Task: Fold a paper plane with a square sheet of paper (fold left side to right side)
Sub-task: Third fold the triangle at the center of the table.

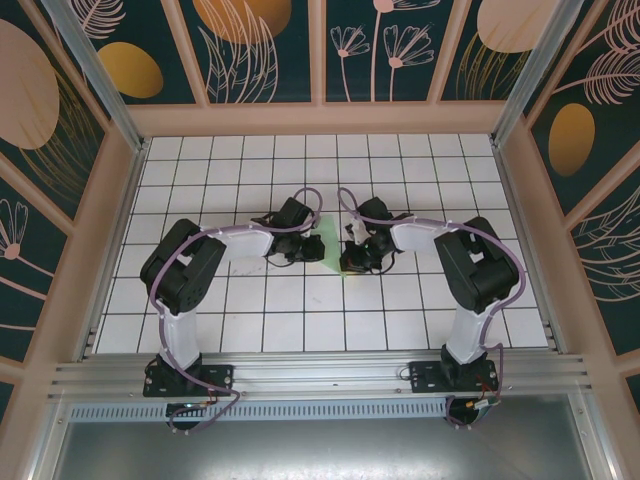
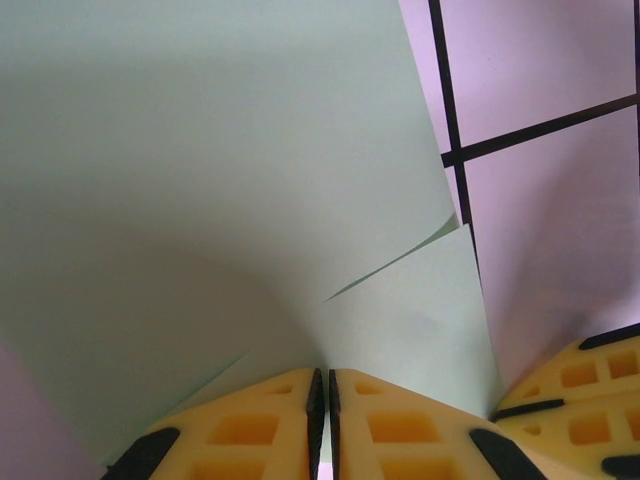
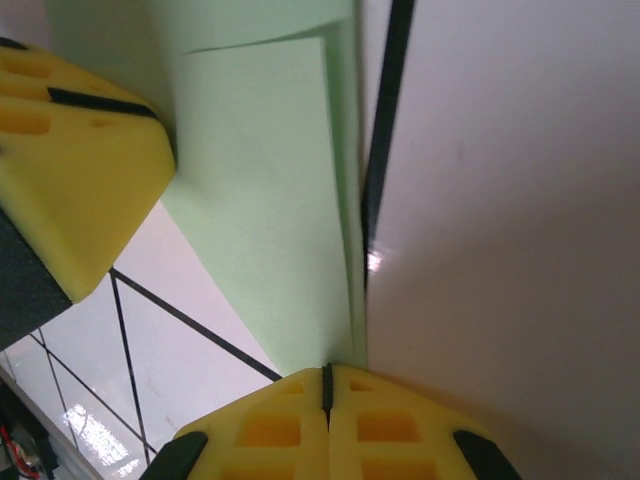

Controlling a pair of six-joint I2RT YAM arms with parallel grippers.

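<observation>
- The square sheet of paper [image 2: 200, 200] is pale green and unmarked. In the left wrist view it lies flat on the table straight ahead of the left gripper [image 2: 322, 388], cut off by the top and left edges of the frame.
- A second layer of the sheet lies ahead and to the right of the fingertips. Its edge shows as a thin slanted line across the sheet, and how the two layers join is hidden.
- The left gripper's yellow fingers [image 2: 260, 430] are drawn in to a hairline slit. The paper lies beneath the fingertips, not pinched between them.
- In the right wrist view the right gripper [image 3: 327, 385] has its jaws pressed together. The paper [image 3: 270, 200] narrows to a point right at their seam, and I cannot tell whether it is clamped or only touched.
- The left gripper's finger [image 3: 80, 170] sits ahead and to the left of the right gripper, touching the paper's edge.
- From above, both grippers [image 1: 303, 250] [image 1: 357, 258] meet over the tiled table [image 1: 250, 310], with only a sliver of paper [image 1: 333, 243] showing between them. The fingertips are too small to read there.
</observation>
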